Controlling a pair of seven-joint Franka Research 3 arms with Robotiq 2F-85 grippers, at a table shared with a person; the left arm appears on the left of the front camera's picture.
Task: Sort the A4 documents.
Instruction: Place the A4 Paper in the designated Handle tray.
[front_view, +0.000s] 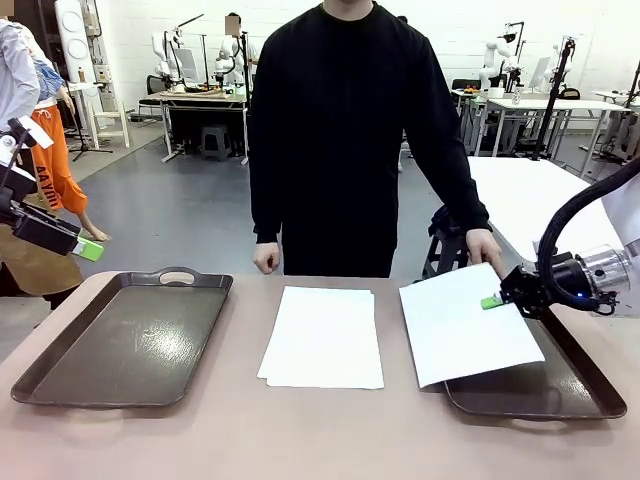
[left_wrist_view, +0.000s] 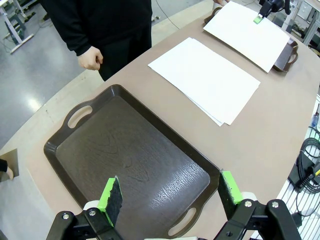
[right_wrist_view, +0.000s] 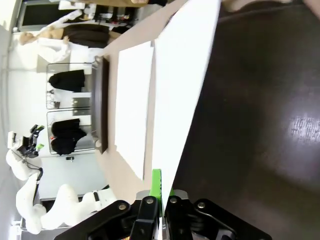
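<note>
**Placing step.** The right jaws are pinched shut on the right edge of one sheet (front_view: 460, 335). It hangs tilted over the right tray (front_view: 560, 388) at the desk's right edge, with its left part overhanging the rim, and a person's hand (front_view: 485, 248) is at its far corner. The other A4 documents (front_view: 325, 335) lie stacked mid-desk — between the two trays. The left jaws stand wide open and empty above the left tray (left_wrist_view: 140, 150). Next move, probably: lower the sheet flat inside the rim — then release.
</note>
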